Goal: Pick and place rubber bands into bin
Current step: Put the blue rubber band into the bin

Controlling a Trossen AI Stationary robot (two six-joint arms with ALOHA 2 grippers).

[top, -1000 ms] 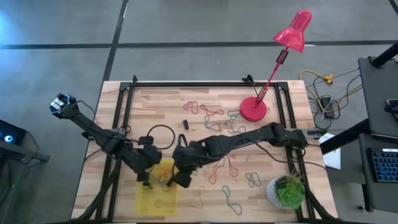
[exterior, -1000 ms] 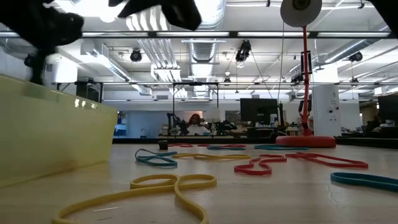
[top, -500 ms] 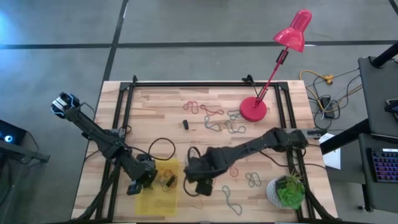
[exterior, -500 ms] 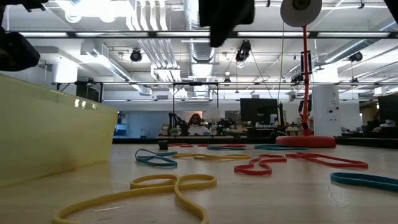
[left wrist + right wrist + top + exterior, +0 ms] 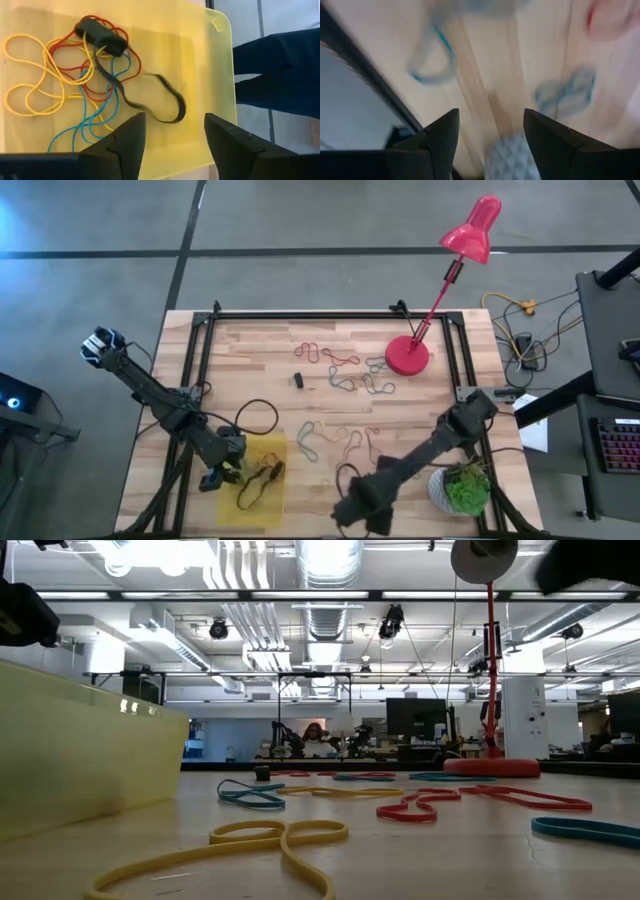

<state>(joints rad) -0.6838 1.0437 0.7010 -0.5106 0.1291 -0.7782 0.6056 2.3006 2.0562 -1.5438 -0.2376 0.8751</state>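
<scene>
Rubber bands [image 5: 75,80] lie tangled in the bin [image 5: 210,75], more across the desk [image 5: 260,350].
Left claw [image 5: 172,145] hovers agape and empty over the bin at the desk's front-left; right claw [image 5: 490,135], spread and empty, sits near the front edge. It should probably descend straight onto one loose band.

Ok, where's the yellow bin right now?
In the high view the yellow bin sits at the table's near left edge, under the left claw, rubber bands inside.

We see the left gripper [image 5: 222,476] at the bin's [image 5: 240,508] left edge, a tangle of rubber bands [image 5: 257,477] inside. The right gripper [image 5: 352,512] hangs low near the desk's [image 5: 260,350] front edge, beside the potted plant [image 5: 462,488].
</scene>
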